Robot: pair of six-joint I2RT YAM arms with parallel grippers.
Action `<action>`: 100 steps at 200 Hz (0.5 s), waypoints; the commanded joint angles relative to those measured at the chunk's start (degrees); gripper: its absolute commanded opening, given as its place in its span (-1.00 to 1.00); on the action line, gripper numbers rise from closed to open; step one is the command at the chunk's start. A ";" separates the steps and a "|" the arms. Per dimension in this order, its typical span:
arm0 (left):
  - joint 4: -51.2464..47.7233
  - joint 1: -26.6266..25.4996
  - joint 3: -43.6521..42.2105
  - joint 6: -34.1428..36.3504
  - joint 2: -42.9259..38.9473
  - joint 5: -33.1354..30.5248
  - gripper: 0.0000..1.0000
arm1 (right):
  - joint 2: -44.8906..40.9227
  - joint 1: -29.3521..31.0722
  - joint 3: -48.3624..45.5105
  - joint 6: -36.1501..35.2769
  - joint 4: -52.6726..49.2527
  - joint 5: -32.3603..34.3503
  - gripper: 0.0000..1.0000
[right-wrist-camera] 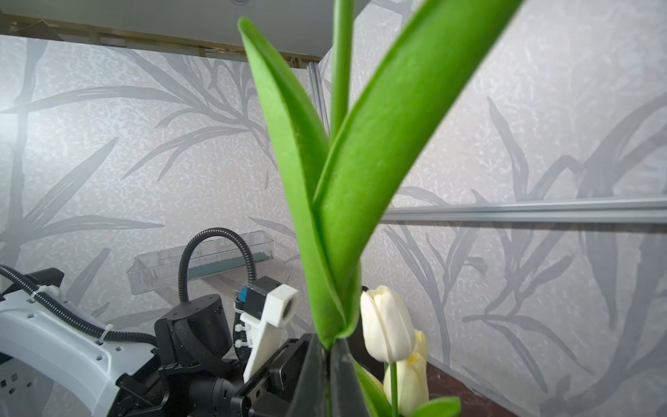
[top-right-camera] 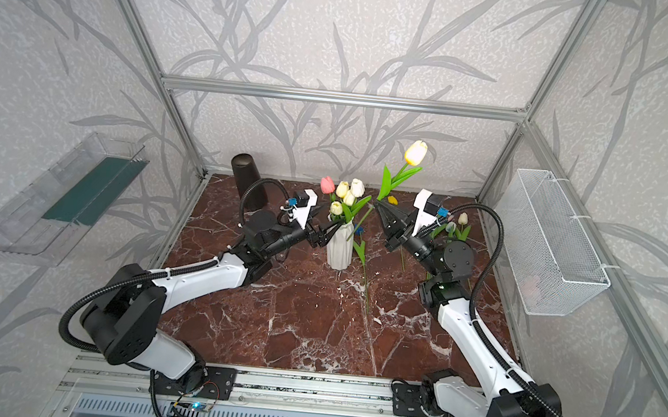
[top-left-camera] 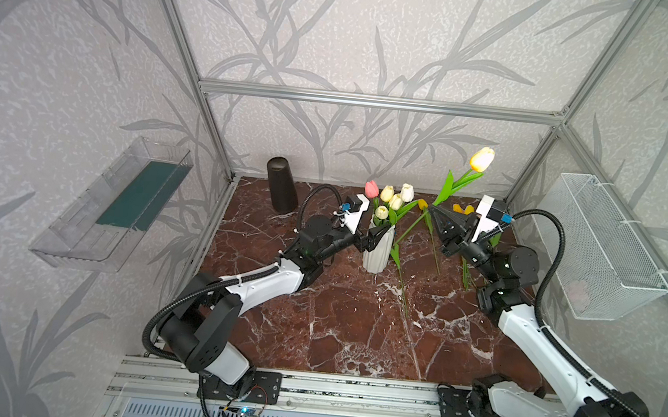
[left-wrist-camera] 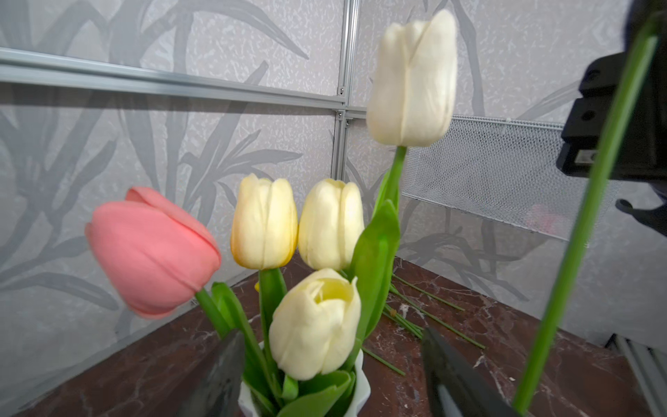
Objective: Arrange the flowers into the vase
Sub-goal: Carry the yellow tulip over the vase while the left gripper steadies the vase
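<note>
A white ribbed vase point(top-left-camera: 378, 251) point(top-right-camera: 340, 247) stands mid-table holding a pink tulip point(left-wrist-camera: 151, 249) and several cream ones point(left-wrist-camera: 263, 224). My left gripper point(top-left-camera: 373, 238) point(left-wrist-camera: 331, 334) is open, its fingers point(left-wrist-camera: 216, 375) on either side of the vase's rim point(left-wrist-camera: 362, 382) and the lowest cream head. To the right of the vase, my right gripper point(top-left-camera: 434, 211) point(right-wrist-camera: 328, 361) is shut on the stem of a yellow-white tulip point(top-left-camera: 482, 159) point(top-right-camera: 416, 152) held upright in the air. Its stem point(left-wrist-camera: 577, 234) hangs down beside the vase. More flowers point(top-left-camera: 464, 208) lie on the table behind the right arm.
A blue tulip point(top-right-camera: 359, 231) with a long stem lies just right of the vase. A black cup point(top-left-camera: 281, 185) stands at the back left. A clear tray point(top-left-camera: 115, 205) hangs on the left wall and a white wire basket point(top-left-camera: 608, 248) on the right wall.
</note>
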 commanded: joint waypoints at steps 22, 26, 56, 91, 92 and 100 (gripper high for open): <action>-3.70 0.91 3.88 1.85 1.38 -2.49 0.17 | 3.44 4.89 2.65 -10.29 4.37 6.29 -1.00; -3.58 1.02 3.96 1.78 1.47 -2.59 0.13 | 3.80 5.19 2.72 -10.97 4.33 6.80 -1.00; -3.06 2.00 4.69 1.33 2.19 -1.46 -0.17 | 6.25 6.85 3.03 -15.46 4.64 10.10 -1.00; -2.71 2.70 5.70 0.88 2.91 -0.49 -0.27 | 8.14 7.34 3.64 -15.56 6.53 11.78 -1.00; -2.70 2.71 5.67 0.88 2.93 -0.49 -0.27 | 8.17 7.37 3.62 -15.56 6.62 11.79 -1.00; -2.61 2.76 5.75 0.88 3.03 -0.49 -0.28 | 8.27 7.36 3.74 -15.48 6.94 11.92 -1.00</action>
